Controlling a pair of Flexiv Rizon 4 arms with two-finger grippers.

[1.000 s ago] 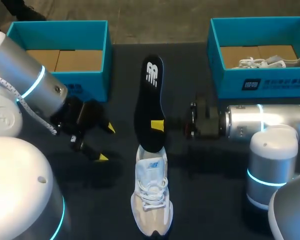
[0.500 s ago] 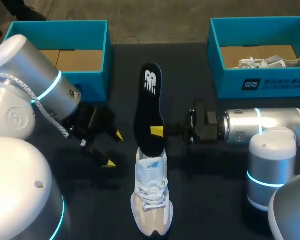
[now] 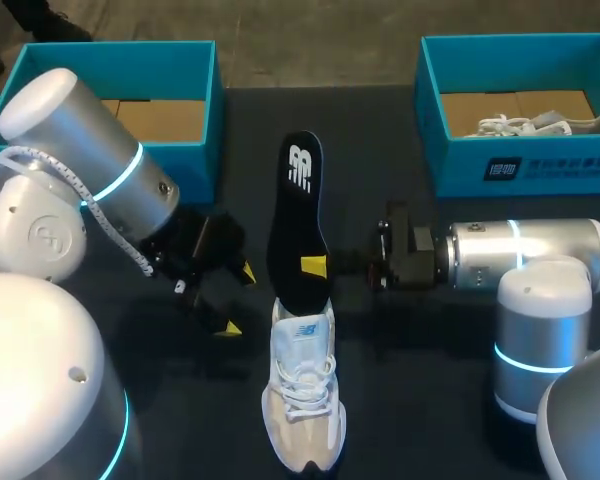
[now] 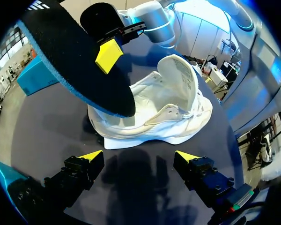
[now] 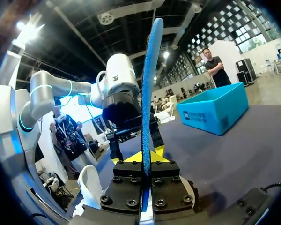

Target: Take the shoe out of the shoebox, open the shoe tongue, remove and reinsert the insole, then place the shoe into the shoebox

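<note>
Right gripper [image 3: 317,264] was clamped on the insole [image 3: 298,215], pinching it from both sides near its lower end. The right wrist view confirmed this: the insole's blue edge stood up btwn the two fingers. Left gripper [image 3: 239,300] was spread wide w/ nothing in it, low over the table [image 3: 420,400] and just beside the shoe [image 3: 303,390].

The shoe sat upright on the table btwn the arms, toe toward the robot, outside both boxes. In the left wrist view its tongue stood lifted, so the opening was exposed. The insole was tilted, w/ its low end at the shoe's opening and the rest slanting up and away toward the far side. Whether that end touched inside the shoe: can't tell.

Progress, as a judgement: shoe out = done, tongue open = done. The insole step was under way, w/ the insole mostly clear of the shoe; nothing here says whether it was coming out or going back in. Left to do:
- seat the insole flat inside the shoe
- put the shoe in a box

The left shoebox [image 3: 115,47] showed only a cardboard bottom, so prob. the destination. The right shoebox [image 3: 520,165] already held another white shoe [image 3: 540,123].
</note>
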